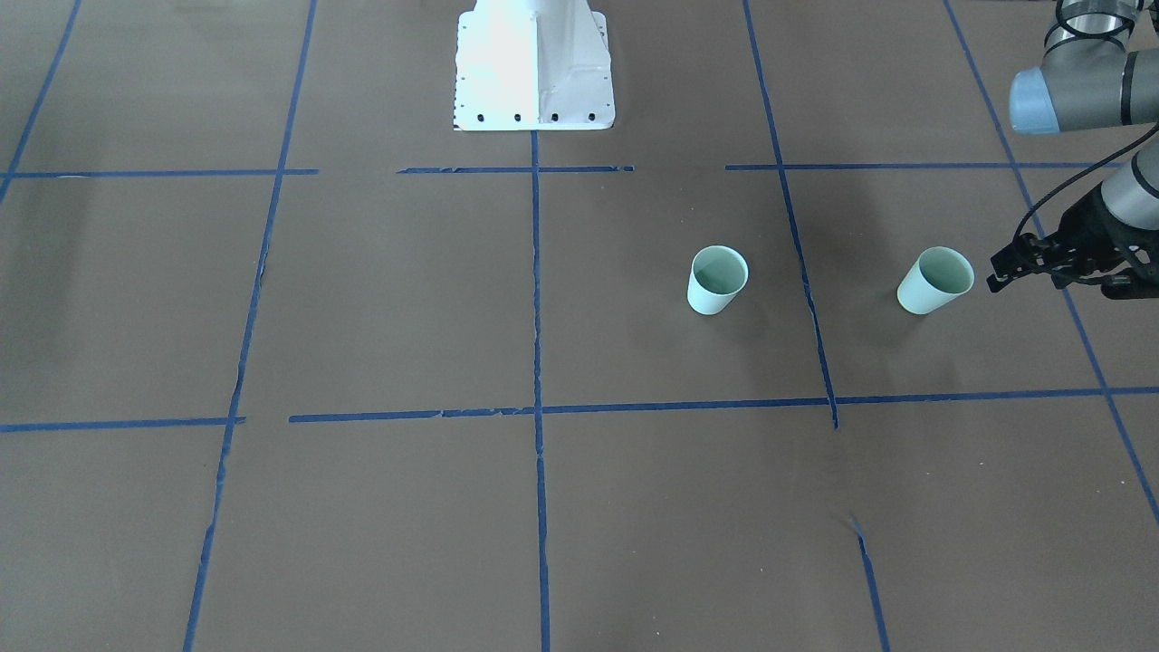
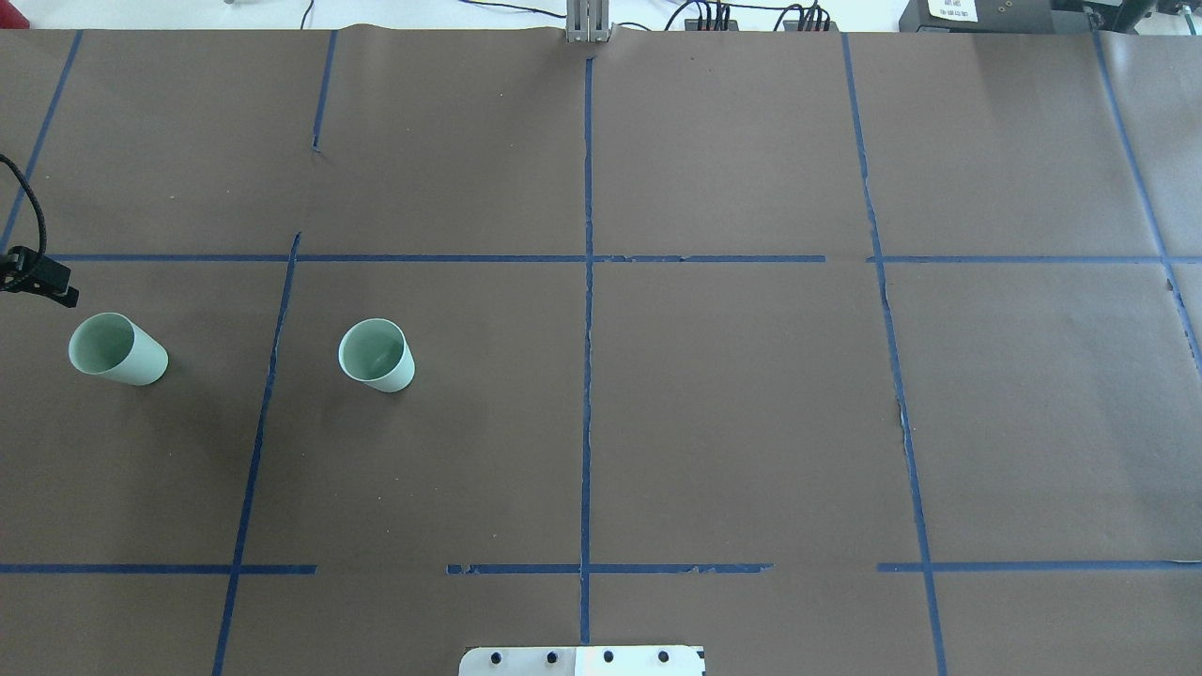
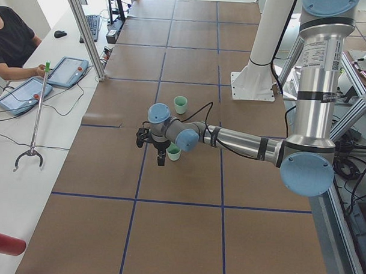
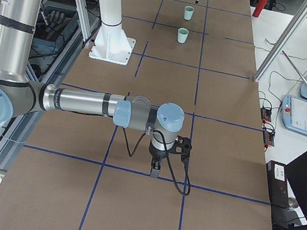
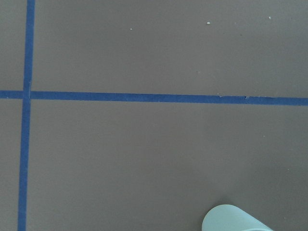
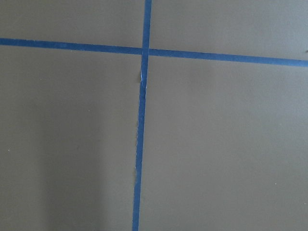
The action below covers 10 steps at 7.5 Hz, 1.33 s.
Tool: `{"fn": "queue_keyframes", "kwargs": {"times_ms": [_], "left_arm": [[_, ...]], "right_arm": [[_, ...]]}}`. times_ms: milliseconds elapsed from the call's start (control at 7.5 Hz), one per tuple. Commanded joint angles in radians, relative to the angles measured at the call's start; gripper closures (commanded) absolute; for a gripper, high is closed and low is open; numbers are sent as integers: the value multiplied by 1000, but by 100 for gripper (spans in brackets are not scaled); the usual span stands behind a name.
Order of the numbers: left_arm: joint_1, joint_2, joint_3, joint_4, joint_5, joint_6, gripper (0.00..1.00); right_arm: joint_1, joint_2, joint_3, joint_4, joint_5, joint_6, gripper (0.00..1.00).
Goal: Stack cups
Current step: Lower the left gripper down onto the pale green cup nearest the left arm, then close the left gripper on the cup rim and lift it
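Cups (image 1: 717, 281) (image 1: 935, 281) in pale mint green, two in all and alike, plain, handleless and tapered from wide round rims to narrower bases, stand upright and empty on the brown-papered desk (image 2: 751, 422), both on the robot's left half. A line of the blue tape (image 2: 268, 376) gridding the paper runs between them: the inner cup (image 2: 376, 355) sits nearer the desk's middle, and the outer cup (image 2: 117, 349) stands well apart from it toward the left end. The left gripper (image 1: 1000, 270) hangs just beside the outer cup without touching it, and that cup's rim shows at the bottom edge of the left wrist view; its fingers are spread fully open. The right gripper (image 4: 154, 173), one of two, points down over a tape line far from both cups, its fingers likewise fully open. A label (image 3: 310, 54) on the left arm is too small to read.
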Motion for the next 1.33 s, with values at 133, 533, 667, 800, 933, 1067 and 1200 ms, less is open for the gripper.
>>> {"fn": "queue_keyframes", "kwargs": {"times_ms": [133, 533, 667, 800, 933, 1067, 1200], "left_arm": [[33, 0, -4, -4, -4, -6, 0], [74, 0, -4, -3, -9, -6, 0], [86, 0, -1, -1, -24, -5, 0], [100, 0, 2, -1, -27, -10, 11], [102, 0, 1, -3, -27, -25, 46], [102, 0, 1, -3, -27, -29, 72], [102, 0, -1, -3, -27, -29, 95]], "right_arm": [[0, 0, 0, -1, 0, 0, 0], [0, 0, 0, -1, 0, 0, 0], [0, 0, 0, -1, 0, 0, 0], [0, 0, 0, 1, 0, 0, 0], [0, 0, 0, 1, 0, 1, 0], [0, 0, 0, -1, 0, 0, 0], [0, 0, 0, 1, 0, 0, 0]]}}
